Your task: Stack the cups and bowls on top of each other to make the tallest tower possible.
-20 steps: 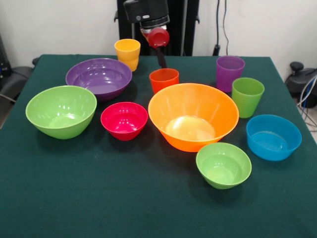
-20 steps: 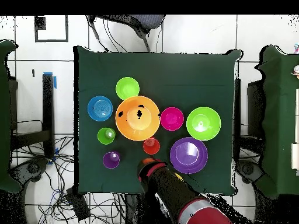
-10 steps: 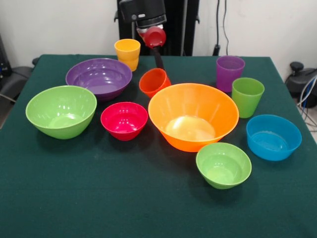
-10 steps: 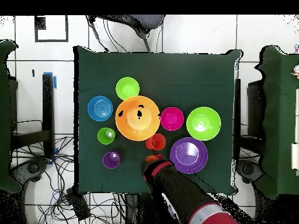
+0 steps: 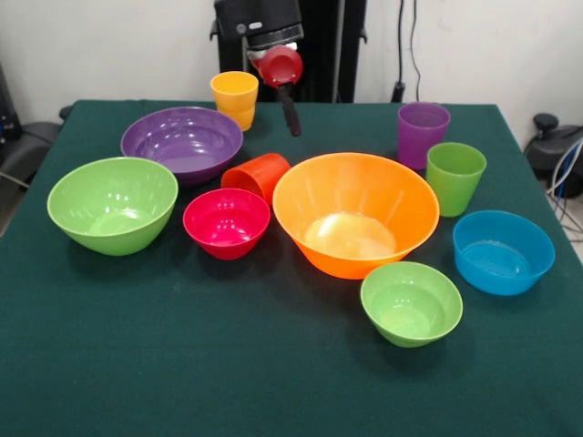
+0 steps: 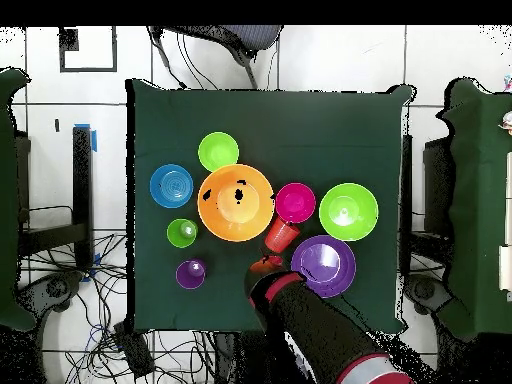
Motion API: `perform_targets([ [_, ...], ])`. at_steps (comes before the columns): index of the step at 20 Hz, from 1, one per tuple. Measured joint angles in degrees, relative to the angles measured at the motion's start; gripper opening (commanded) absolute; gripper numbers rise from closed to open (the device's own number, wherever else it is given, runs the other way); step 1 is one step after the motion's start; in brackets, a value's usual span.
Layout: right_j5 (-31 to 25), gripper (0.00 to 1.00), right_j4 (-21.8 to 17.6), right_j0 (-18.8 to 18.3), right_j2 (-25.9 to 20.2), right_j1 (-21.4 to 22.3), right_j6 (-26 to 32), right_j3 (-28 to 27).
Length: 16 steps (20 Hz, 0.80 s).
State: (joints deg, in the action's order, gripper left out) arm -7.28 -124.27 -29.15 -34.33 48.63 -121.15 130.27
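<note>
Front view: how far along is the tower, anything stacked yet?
Nothing looks stacked: every bowl, from the orange bowl to the blue bowl, sits alone on the table. The orange-red cup lies tipped on its side between the magenta bowl and purple bowl. The gripper hangs empty above it. The whole tower remains to be built.

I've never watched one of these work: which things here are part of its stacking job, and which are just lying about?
For the job: six bowls, orange, purple, big green, magenta, small green, blue; also the tipped orange cup.

Just about: table, cables.

Tool (image 5: 290,107) jaws' state indiscernible
</note>
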Motion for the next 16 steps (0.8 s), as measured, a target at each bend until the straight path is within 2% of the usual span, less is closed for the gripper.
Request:
perform_targets([
  [6, 0.0, 1.0, 0.1, 0.9, 0.0, 0.6, 0.0, 0.0],
  [9, 0.2, 1.0, 0.1, 2.9, 1.4, 0.6, 0.0, 0.0],
  [14, 3.8, 1.0, 0.1, 11.7, 10.4, 0.2, -0.1, -1.2],
  [16, 7.8, 1.0, -0.5, 16.0, 15.0, 0.4, -0.6, -1.8],
])
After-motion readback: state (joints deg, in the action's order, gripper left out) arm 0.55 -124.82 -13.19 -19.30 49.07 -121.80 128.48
